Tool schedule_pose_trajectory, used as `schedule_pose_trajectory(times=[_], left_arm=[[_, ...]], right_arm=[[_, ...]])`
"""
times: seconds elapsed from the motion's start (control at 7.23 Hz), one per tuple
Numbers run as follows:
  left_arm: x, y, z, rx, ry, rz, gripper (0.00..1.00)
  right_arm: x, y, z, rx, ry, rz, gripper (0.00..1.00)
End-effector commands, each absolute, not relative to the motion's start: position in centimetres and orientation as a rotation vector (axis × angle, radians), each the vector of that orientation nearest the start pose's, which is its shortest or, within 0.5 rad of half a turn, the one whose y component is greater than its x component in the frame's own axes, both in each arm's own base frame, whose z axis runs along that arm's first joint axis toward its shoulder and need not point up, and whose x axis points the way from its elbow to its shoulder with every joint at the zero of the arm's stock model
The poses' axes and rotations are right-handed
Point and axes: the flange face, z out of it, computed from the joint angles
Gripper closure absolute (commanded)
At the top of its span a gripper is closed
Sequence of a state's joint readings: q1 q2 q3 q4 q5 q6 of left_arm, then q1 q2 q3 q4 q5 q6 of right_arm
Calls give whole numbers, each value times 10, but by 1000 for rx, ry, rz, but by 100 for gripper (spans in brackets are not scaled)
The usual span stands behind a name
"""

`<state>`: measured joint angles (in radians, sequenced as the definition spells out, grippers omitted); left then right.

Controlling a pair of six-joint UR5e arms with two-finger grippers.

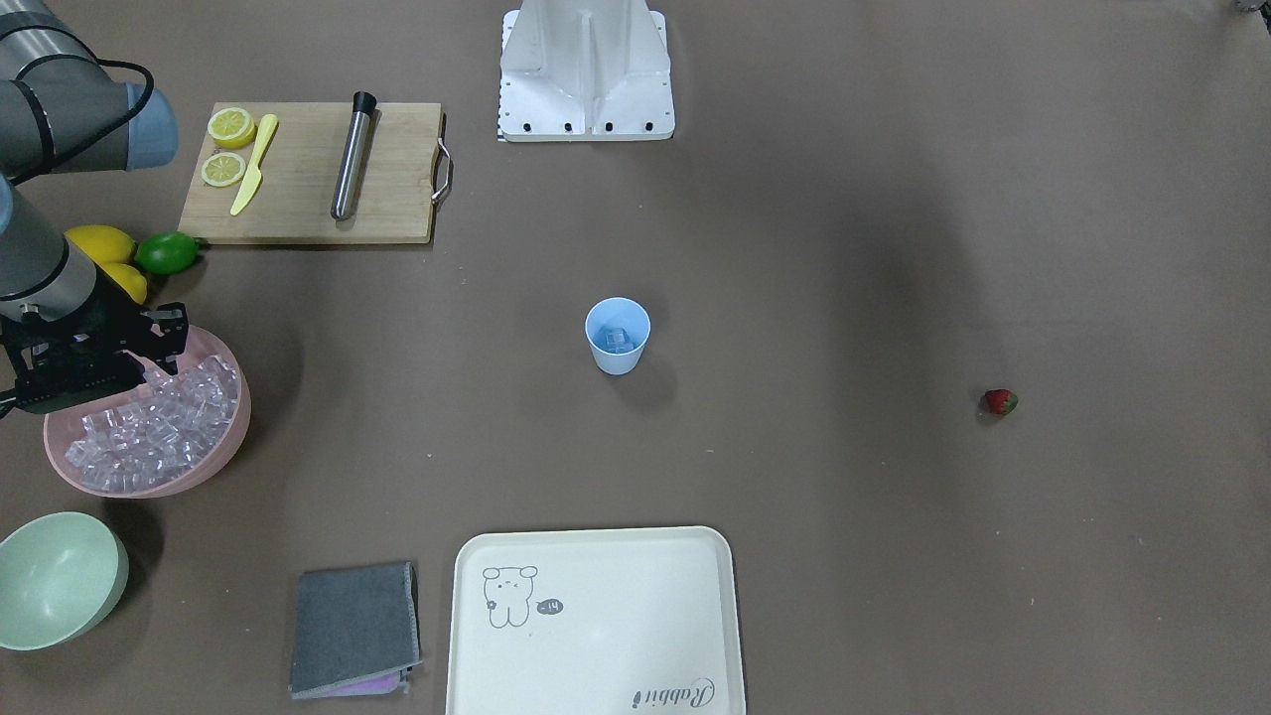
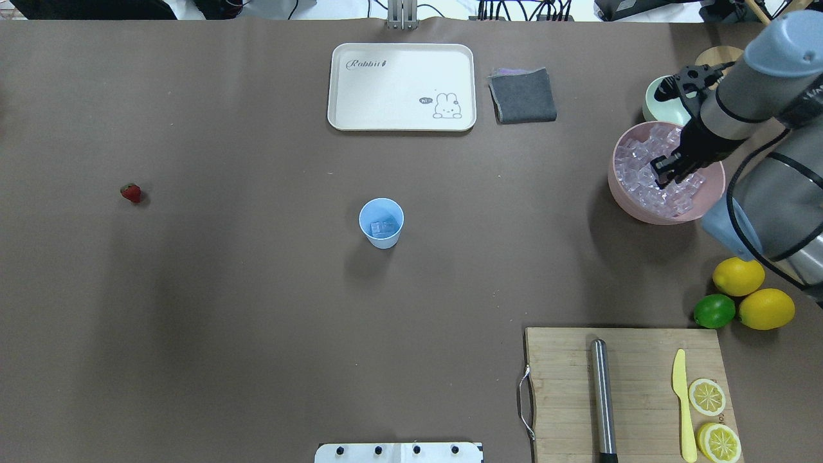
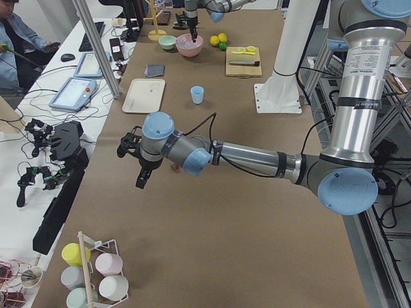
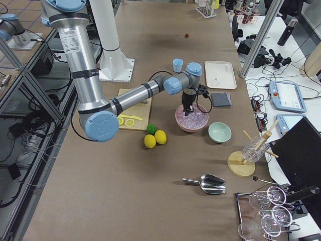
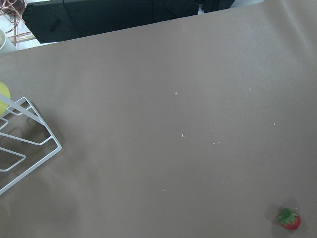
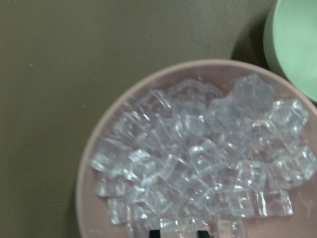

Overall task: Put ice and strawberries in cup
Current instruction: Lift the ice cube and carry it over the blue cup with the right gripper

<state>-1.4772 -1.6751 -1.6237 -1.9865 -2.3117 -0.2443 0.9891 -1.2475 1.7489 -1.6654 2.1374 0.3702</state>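
**Right end effector down in the ice bowl; cup mid-table with ice in it, strawberry alone on the tabletop**

In the front-facing view, the cream tray [image 1: 596, 636] with its rabbit drawing lies nearest, at the bottom centre of the frame. A folded grey cloth [image 1: 353, 626] is just to its left, and a pale green bowl [image 1: 50, 586] sits in the bottom left corner.

Above that bowl, at the left edge, is the pink bowl [image 1: 213, 462], heaped with ice [image 1: 159, 427]. The right end effector [image 2: 665, 173] points down into the heap. The right wrist view shows two dark fingertips at the bottom edge with a cube between them. They seem to be clamped on it.

The strawberry [image 1: 1000, 401] lies on bare tabletop at centre right, well apart from everything else. It also shows in the lower right corner of the left wrist view.

The light-blue cup [image 1: 618, 357] stands upright in the middle of the frame, with a few ice cubes visible at its bottom.

Farther back, at upper left, two lemons [image 1: 99, 243] and a lime [image 1: 167, 252] touch one another beside the arm. Behind them a wooden cutting board [image 1: 298, 199] carries a steel rod with a black cap [image 1: 350, 159], a yellow knife [image 1: 253, 167] and cut lemon pieces [image 1: 230, 127].

The robot's white base [image 1: 586, 70] is at top centre.

The left end effector [image 3: 139, 183] appears only in the left side view, hanging above the tabletop. It is open.
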Motion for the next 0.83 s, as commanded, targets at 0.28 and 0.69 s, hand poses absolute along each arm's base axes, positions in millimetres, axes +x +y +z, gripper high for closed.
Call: schedule_pose_trajectory(times=[0.28, 0.69], left_arm=[[-13, -559, 533, 412, 801, 71, 2], [-10, -560, 533, 409, 802, 75, 2]], right_arm=[[-317, -569, 295, 68, -723, -223, 96], [-387, -543, 219, 43, -784, -154, 97]])
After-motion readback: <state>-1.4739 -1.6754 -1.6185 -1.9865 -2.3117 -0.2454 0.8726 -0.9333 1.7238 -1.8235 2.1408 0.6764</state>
